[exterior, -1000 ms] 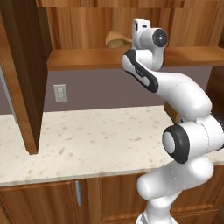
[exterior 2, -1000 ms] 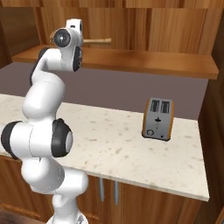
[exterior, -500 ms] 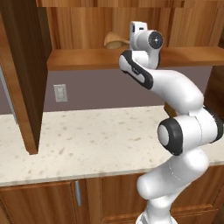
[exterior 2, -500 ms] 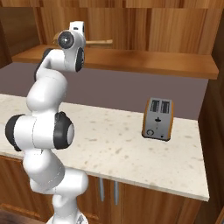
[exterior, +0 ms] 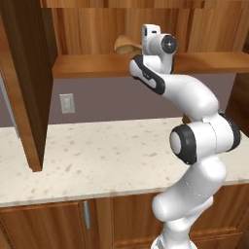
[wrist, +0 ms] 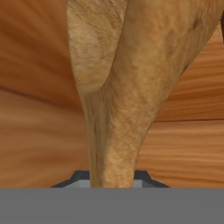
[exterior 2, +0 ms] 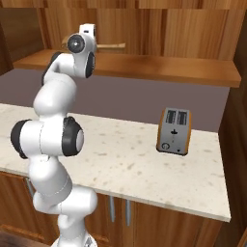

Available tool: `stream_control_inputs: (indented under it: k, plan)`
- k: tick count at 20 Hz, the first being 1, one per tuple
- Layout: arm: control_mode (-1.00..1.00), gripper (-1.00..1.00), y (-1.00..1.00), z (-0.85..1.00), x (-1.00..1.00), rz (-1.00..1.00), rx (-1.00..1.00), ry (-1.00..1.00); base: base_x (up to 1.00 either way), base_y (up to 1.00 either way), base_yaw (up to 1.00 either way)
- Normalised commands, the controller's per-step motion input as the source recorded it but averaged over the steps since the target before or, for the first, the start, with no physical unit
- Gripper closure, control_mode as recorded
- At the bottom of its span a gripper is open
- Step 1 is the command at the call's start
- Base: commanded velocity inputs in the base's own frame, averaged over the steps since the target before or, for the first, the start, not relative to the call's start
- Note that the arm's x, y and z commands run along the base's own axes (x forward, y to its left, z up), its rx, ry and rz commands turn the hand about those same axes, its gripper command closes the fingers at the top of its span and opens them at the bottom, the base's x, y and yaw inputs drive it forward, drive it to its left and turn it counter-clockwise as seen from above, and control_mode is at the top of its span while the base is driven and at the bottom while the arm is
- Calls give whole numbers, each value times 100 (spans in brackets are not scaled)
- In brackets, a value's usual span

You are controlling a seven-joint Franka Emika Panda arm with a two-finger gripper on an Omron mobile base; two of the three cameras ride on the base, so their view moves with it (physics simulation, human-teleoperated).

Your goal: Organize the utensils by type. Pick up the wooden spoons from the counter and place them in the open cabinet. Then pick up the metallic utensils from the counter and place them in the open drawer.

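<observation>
My gripper (exterior: pixel 143 47) is up at the open cabinet (exterior: pixel 97 65), shut on a light-wood wooden spoon (exterior: pixel 125 44). The spoon's round bowl sticks out to the left of the hand, just above the shelf floor. From the right base view the spoon's handle (exterior 2: pixel 114 46) points right from the gripper (exterior 2: pixel 94 47), over the cabinet shelf (exterior 2: pixel 144 67). In the hand view the wooden spoon (wrist: pixel 118 87) rises close up from between the fingertips of the gripper (wrist: pixel 112 177), with the shelf's wood behind it. The beige speckled counter (exterior: pixel 97 155) lies below.
The cabinet's open door (exterior: pixel 26 73) hangs at the left, well above the counter. A wall outlet (exterior: pixel 67 103) sits under the shelf. A toaster (exterior 2: pixel 174 131) stands on the counter (exterior 2: pixel 120 164) to the right of the arm. Base cabinets run below.
The arm's elbow has risen and shifted slightly. The hand and the spoon stay almost in place at the shelf. The grip is unchanged.
</observation>
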Motion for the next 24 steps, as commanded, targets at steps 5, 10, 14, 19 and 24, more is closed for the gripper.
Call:
stream_control_inputs:
  k: [5, 10, 14, 19, 24]
  plan:
    - [-100, 100, 9, -14, 21, 0, -2, 0, 0, 0, 0]
    - [-100, 100, 6, -18, 14, 0, -5, 0, 0, 0, 0]
    - [-100, -100, 6, -28, 10, 0, -6, 0, 0, 0, 0]
    - [-100, -100, 1, -26, 4, 0, -2, 0, 0, 0, 0]
    - [-100, -100, 0, -22, 0, 0, 0, 0, 0, 0, 0]
